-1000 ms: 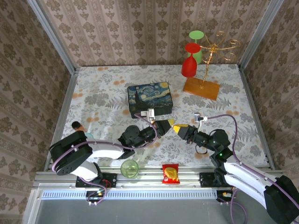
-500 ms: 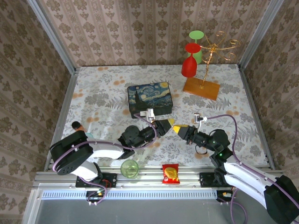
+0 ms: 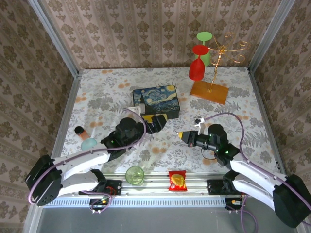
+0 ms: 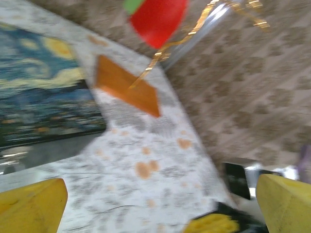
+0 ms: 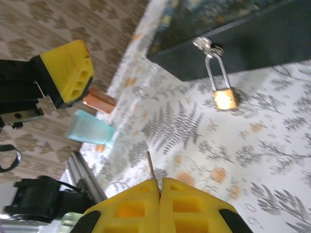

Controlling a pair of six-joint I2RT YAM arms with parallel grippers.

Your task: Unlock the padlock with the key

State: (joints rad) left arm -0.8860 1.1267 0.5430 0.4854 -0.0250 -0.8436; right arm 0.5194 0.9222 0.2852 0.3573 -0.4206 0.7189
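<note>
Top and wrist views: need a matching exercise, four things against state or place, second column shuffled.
1. padlock
2. left pincer
3. right pincer
4. red glass

a. shut on the key
b. hooked to the latch of the box
c. open
d. upside down on the rack

Pairs: 1-b, 2-c, 3-a, 4-d

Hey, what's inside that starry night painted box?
Its contents are hidden: the dark blue starry-night painted box is shut. Outside, a small brass padlock with a silvery shackle hangs from the clasp on its front wall.
</note>
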